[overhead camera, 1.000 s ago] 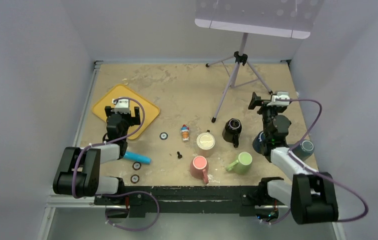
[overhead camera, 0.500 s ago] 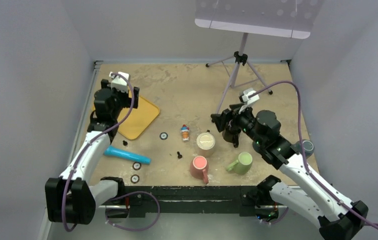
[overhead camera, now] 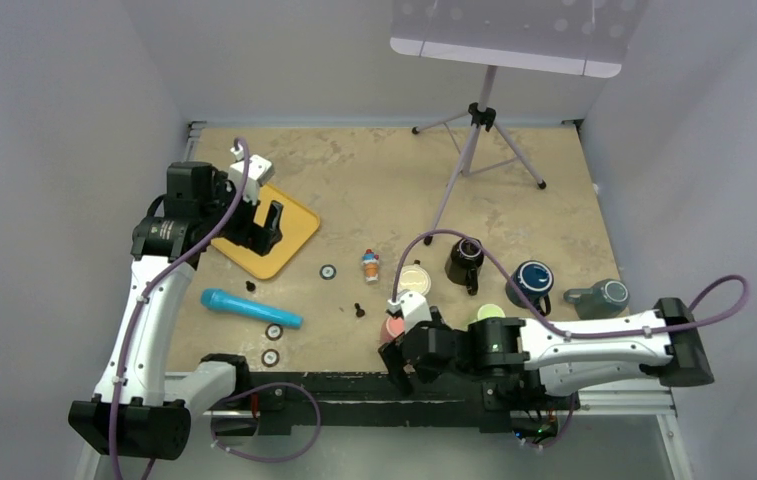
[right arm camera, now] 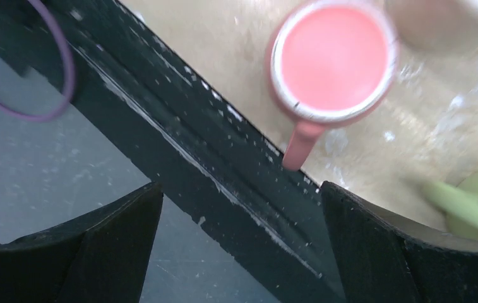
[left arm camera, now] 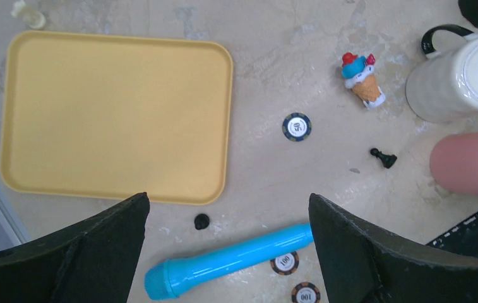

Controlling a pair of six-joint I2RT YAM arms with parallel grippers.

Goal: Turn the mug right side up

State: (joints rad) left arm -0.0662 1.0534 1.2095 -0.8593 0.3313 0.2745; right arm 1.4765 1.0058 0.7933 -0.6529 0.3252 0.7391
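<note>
A pink mug point(right arm camera: 331, 60) stands with its flat base up near the table's front edge, handle pointing at the black rail; it also shows in the left wrist view point(left arm camera: 470, 164). A cream mug point(overhead camera: 414, 279) behind it is also base up. My right gripper point(overhead camera: 403, 356) hangs low over the front rail, just in front of the pink mug, open and empty point(right arm camera: 239, 196). In the top view the arm hides most of the pink mug. My left gripper point(overhead camera: 269, 226) is open and empty above the yellow tray point(overhead camera: 289, 240); in its wrist view its jaws point(left arm camera: 228, 205) are spread wide.
A green mug point(overhead camera: 491, 313), black mug point(overhead camera: 465, 260), blue mug point(overhead camera: 532, 281) and teal mug point(overhead camera: 604, 296) sit at the right. A blue cylinder point(overhead camera: 252, 306), poker chips point(overhead camera: 273, 332), an ice-cream toy point(overhead camera: 370, 265), a black pawn point(overhead camera: 359, 309) and a tripod stand point(overhead camera: 474, 140) are on the table.
My right arm swung from above the black mug down to the front edge by the pink mug. My left arm drew back and raised its gripper over the tray.
</note>
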